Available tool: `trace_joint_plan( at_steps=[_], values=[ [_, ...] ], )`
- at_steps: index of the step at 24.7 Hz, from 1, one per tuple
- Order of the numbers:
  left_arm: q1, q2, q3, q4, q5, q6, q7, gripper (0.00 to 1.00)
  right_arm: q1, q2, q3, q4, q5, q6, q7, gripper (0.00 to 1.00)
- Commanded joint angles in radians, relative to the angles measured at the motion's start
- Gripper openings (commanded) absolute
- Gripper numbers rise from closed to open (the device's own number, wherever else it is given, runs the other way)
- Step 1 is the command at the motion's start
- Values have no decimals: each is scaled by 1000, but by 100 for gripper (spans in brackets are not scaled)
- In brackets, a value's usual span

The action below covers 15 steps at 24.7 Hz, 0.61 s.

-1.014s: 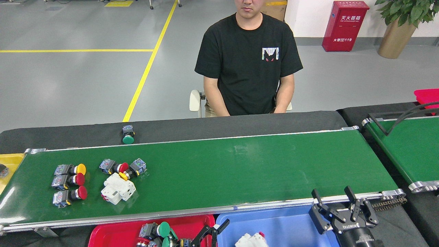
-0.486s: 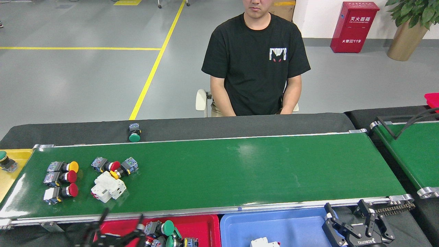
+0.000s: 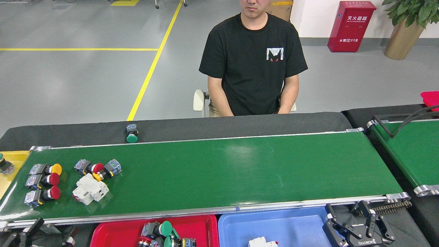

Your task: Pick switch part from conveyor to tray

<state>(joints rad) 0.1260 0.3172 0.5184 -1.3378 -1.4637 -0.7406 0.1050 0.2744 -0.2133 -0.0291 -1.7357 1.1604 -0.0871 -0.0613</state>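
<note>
Along the conveyor (image 3: 219, 171), several switch parts (image 3: 41, 185) are still lying near its left end, while a few are already resting in the red tray (image 3: 113, 235). Nothing is being held: the right gripper (image 3: 356, 228) is spread open and empty, the left gripper (image 3: 44, 233) also.

The conveyor (image 3: 223, 171) runs left to right across the middle. A cluster of switch parts (image 3: 68, 180) lies on its left end. One lone switch (image 3: 131, 133) sits on the table strip (image 3: 240, 122) just beyond the far rail. Near the conveyor's front edge, two trays (image 3: 113, 235) (image 3: 274, 228) sit side by side, each holding parts. A second belt (image 3: 410, 147) lies to the right. A person (image 3: 253, 58) sits behind, at the far side.
</note>
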Motion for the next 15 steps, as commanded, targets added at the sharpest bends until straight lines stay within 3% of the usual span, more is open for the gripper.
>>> trace_joint_plan(
  at_steps=[1, 4, 15],
  values=[
    [-42, 62, -29, 60, 9, -8, 9, 100, 0, -5, -5, -8, -2, -11, -8, 99],
    [-91, 117, -83, 137, 23, -34, 15, 100, -1, -5, -5, -4, -2, -16, -6, 99],
    [-284, 134, -133, 410, 16, -45, 15, 100, 0, -6, 1, -4, -1, -20, -6, 99]
  ],
)
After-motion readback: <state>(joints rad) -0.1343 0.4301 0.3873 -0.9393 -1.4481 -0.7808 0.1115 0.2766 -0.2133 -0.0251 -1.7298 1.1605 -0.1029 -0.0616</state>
